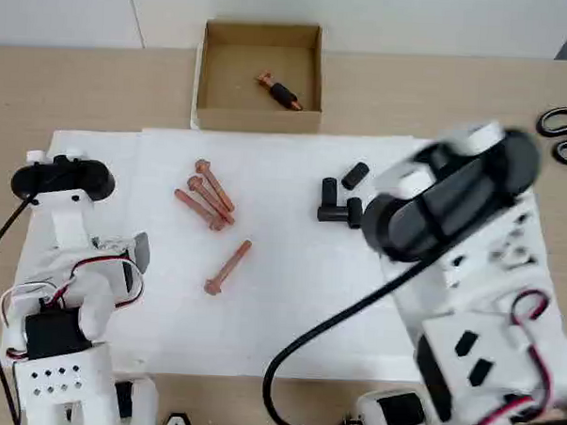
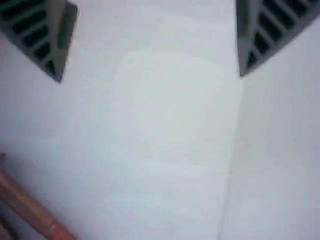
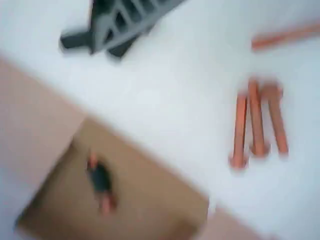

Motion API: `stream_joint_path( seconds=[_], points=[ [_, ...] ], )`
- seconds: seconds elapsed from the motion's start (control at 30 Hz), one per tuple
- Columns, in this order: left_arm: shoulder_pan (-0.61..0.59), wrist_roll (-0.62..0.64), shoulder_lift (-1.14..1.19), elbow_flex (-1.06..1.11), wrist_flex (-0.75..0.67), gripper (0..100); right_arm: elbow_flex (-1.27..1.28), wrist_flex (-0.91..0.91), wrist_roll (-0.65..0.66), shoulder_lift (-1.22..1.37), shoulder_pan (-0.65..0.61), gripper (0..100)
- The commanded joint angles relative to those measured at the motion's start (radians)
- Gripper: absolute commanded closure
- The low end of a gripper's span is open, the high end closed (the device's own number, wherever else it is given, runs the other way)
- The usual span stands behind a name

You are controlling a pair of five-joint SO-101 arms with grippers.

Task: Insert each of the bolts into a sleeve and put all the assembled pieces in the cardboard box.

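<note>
Box: the cardboard box (image 1: 210, 78) is sitting on the bare table (image 1: 101, 82), touching the far edge of the white sheet (image 1: 289, 307).
Assembled piece: one bolt in a sleeve (image 1: 279, 92) is lying aslant on the box floor. It is also showing in the right wrist view (image 3: 101, 182).
Three bolts: three bolts (image 1: 205, 196) are lying side by side in a tight bunch on the sheet, near the box on its left side.
Single bolt: a fourth bolt (image 1: 227, 267) is lying alone, aslant, nearer the arms and apart from the bunch.
Sleeves: black sleeves (image 1: 340, 204) are sitting in a loose cluster on the sheet right of the bolts. One of them is lying a little apart toward the box.
Left arm: the left arm (image 1: 74, 269) is sitting folded at the sheet's near left corner.
Left gripper: the left gripper (image 2: 150, 72) is hanging wide over bare sheet and holding nothing. A bolt end (image 2: 25, 210) is lying well off to one side of it.
Right arm: the right arm (image 1: 453, 210) is standing raised over the sheet's right side, just beside the sleeves.
Right gripper: the right gripper (image 3: 127, 17) is hanging beside the sleeves. How wide it is standing cannot be told.
Scissors: scissors (image 1: 564, 135) are lying on the table at the far right.
</note>
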Motion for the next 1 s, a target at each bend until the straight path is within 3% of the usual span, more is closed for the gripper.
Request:
stream_joint_path(
  seconds=[0.0,0.23,0.37,0.57,0.83,0.97],
  points=[
    [0.008,-0.006,-0.015,-0.004,-0.006,79,0.281,-0.010,0.009,-0.119,0.053,78.3],
    [0.011,-0.006,-0.009,-0.005,-0.037,78,0.606,-0.119,-0.006,-0.174,0.094,78.3],
    [0.072,-0.006,-0.005,-0.044,0.046,78,0.674,-0.197,-0.055,-0.148,0.174,78.3],
    [0.084,-0.006,0.021,-0.170,0.106,78,0.614,-0.183,-0.054,0.041,0.205,78.3],
    [0.084,-0.002,0.433,-0.420,0.253,79,0.373,-0.051,-0.058,0.424,0.205,78.3],
    [0.084,-0.002,0.506,-0.501,0.285,79,0.336,-0.021,-0.054,0.544,0.214,78.3]
  ],
)
